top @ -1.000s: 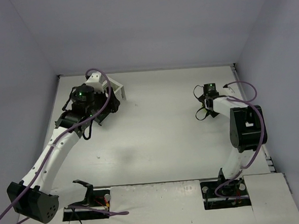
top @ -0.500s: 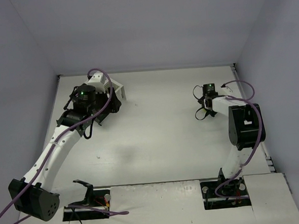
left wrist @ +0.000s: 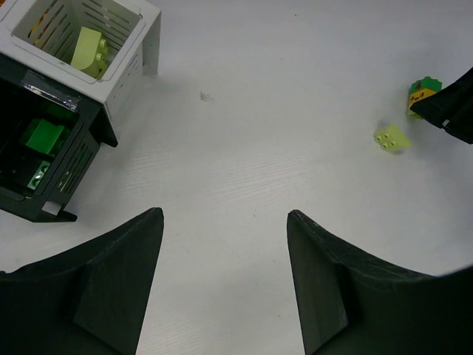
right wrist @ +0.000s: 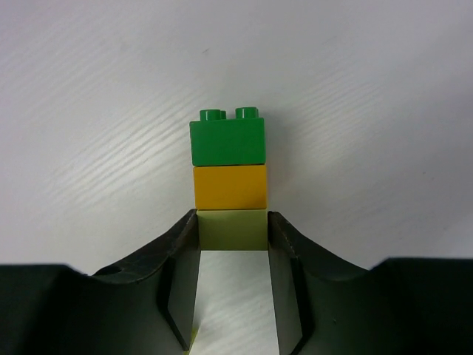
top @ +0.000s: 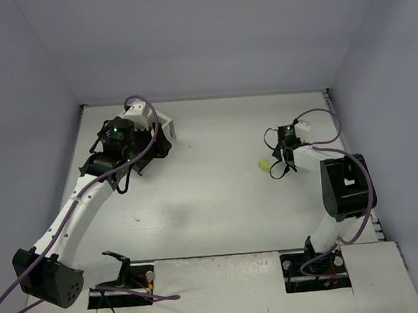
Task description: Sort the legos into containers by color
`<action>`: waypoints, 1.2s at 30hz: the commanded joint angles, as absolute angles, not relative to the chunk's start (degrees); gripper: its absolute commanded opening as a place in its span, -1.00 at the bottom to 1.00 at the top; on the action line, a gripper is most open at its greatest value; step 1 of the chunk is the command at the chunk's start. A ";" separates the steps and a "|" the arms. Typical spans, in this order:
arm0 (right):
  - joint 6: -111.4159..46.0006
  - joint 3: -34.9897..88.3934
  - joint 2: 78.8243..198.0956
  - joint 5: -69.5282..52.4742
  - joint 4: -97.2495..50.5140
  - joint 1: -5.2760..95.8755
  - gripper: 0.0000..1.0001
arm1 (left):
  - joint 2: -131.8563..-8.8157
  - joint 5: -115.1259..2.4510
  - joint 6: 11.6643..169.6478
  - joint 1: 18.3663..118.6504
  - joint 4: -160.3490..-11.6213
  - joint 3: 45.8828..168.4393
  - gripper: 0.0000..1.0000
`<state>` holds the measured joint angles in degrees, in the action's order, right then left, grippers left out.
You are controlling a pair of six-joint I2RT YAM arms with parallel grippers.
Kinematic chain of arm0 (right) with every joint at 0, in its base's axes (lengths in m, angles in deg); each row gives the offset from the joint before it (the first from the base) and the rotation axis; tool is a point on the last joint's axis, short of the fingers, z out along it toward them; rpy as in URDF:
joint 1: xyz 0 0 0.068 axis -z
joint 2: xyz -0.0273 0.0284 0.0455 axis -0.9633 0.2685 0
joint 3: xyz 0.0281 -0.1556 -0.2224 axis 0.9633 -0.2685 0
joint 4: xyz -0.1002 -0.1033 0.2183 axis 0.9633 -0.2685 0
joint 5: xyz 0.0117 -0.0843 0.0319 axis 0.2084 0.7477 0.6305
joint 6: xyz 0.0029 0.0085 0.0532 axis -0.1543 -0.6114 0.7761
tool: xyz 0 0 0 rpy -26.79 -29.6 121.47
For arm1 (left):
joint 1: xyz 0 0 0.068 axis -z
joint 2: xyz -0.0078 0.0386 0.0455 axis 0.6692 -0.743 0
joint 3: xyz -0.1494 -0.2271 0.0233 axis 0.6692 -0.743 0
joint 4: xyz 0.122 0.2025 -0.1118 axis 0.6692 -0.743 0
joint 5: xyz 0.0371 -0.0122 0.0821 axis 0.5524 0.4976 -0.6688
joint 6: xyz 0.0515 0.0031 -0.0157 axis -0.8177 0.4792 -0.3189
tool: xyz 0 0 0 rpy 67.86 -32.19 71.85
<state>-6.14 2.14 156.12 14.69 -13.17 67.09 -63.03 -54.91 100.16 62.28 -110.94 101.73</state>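
Sitting on the right side of the table is a small stack of three plastic toy bricks (right wrist: 229, 185). It has one dark green brick (right wrist: 227, 142) at the far end, one orange-yellow brick (right wrist: 230, 188) in the middle and one lime-green brick (right wrist: 231, 222) nearest. The right gripper (right wrist: 232, 233) has its two black fingers closed on the sides of that lime-green brick.

Just left of the stack, one loose lime-green brick (left wrist: 392, 138) lies alone with its studs showing.

Well apart, on the far left, two square bins with slatted walls touch each other. One is a white slatted bin (left wrist: 137, 59) with a lime-green piece inside. The other is a black slatted bin (left wrist: 81, 159) with bright green pieces inside.

The left gripper (left wrist: 223, 218) hangs by these bins, fingers wide apart, nothing between them.

Everything rests on a flat white table (top: 211, 199). Plain pale grey-purple walls (top: 188, 44) stand on three sides.
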 commanded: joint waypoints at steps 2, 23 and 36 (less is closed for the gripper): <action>-16.57 1.08 148.97 12.48 -9.24 62.40 -1.00 | -63.13 -52.82 100.17 62.66 -107.16 103.19 0.23; -36.26 -13.06 134.29 -8.61 9.30 50.26 -1.00 | -65.68 -42.72 100.08 62.66 -105.58 103.55 0.23; -46.64 -18.97 121.98 -24.17 18.36 39.28 -1.00 | -68.58 -26.46 102.80 63.72 -101.28 103.37 0.25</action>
